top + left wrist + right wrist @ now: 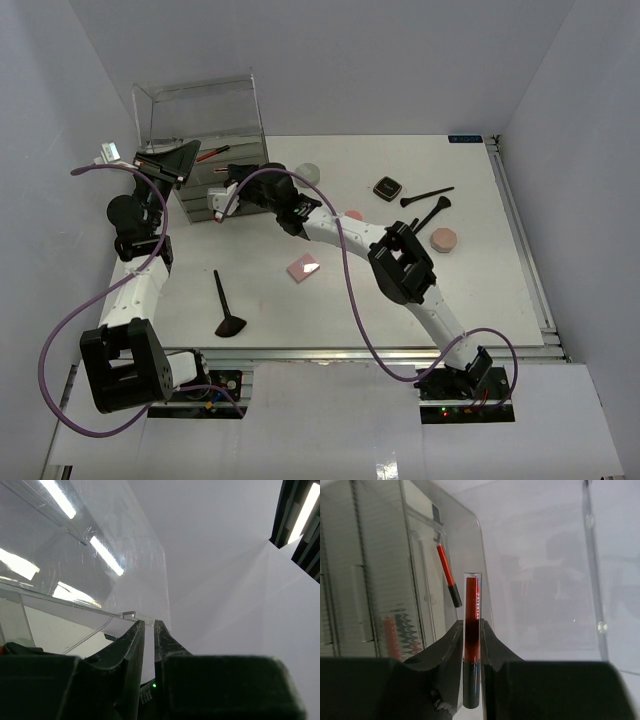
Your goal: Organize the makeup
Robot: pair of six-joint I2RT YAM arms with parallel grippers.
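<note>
R fingers (454, 636) are clamped on red stick (472, 602), its long axis along them, pointing 12 o'clock toward drawer box (190, 198); L fingers (136, 636) are empty near its clear lid (100, 555).

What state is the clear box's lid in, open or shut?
Open. The lid stands raised above the clear box, its edge near the empty left jaws; a red stick lies in the uncovered top.

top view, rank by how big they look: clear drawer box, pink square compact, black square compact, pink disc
1. clear drawer box
2. pink square compact
3. black square compact and pink disc: these look about alike, so not ranked
</note>
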